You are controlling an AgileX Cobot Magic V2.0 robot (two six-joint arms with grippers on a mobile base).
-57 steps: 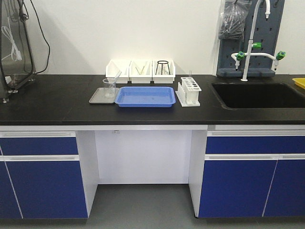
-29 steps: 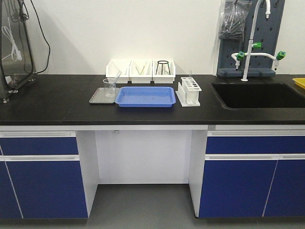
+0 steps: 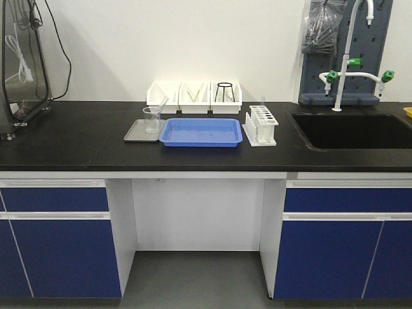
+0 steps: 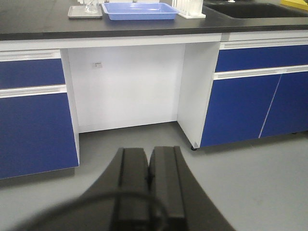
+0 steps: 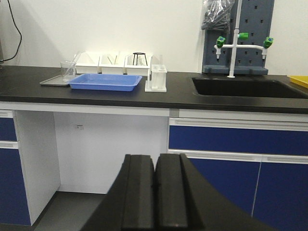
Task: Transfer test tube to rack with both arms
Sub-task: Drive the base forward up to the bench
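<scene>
A slender clear test tube [image 3: 160, 104] leans out of a beaker [image 3: 152, 120] on a grey tray [image 3: 134, 132] on the black counter. The white rack [image 3: 261, 125] stands right of a blue tray [image 3: 200, 132]. In the right wrist view the test tube [image 5: 76, 59] and rack [image 5: 157, 79] are far off at counter height. My left gripper [image 4: 149, 152] is shut and empty, low over the grey floor in front of the cabinets. The right gripper [image 5: 155, 159] is also shut and empty, well short of the counter. Neither gripper appears in the front view.
Three white bins [image 3: 194, 98] line the wall behind the trays, one holding a black ring stand [image 3: 224, 92]. A sink [image 3: 351, 130] with a tall faucet [image 3: 348, 58] lies to the right. Blue cabinets [image 3: 61, 248] flank a knee recess under the counter.
The whole counter scene has shifted slightly right and down in the front view, so the camera has moved. Nothing on the counter changed place.
</scene>
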